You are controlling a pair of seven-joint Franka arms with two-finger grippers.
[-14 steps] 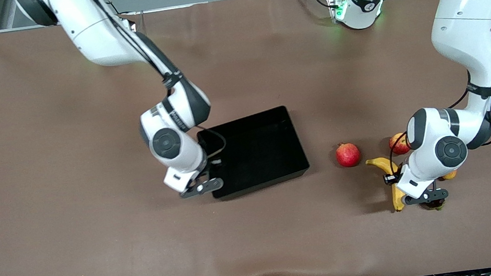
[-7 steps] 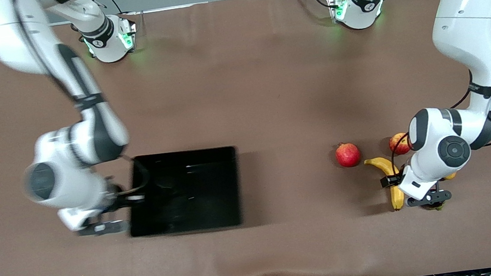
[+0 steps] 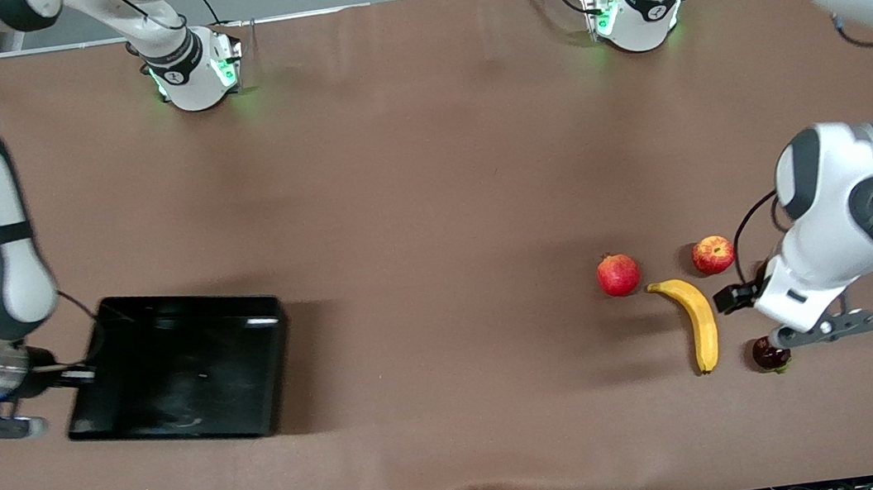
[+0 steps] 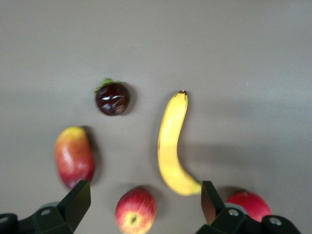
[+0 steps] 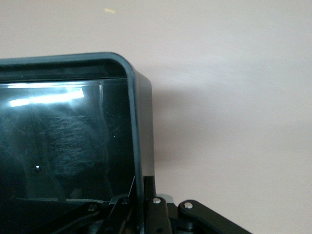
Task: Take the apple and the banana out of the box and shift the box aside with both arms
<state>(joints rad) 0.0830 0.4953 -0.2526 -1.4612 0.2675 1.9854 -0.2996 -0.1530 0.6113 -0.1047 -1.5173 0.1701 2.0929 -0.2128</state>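
The black tray is at the right arm's end of the table. My right gripper is shut on its short wall, one finger inside and one outside. The yellow banana lies on the table, with the red apple just farther from the front camera. My left gripper hangs open and empty over the fruits. In the left wrist view the apple lies between its open fingers, well below them, and the banana lies beside the apple.
A pomegranate lies beside the apple, toward the table's middle. A small dark fruit with green leaves lies close under the left gripper. A red-yellow mango shows only in the left wrist view.
My right gripper has swept the tray from the table's middle toward the right arm's end. My left gripper has risen off the banana, uncovering it and the apple.
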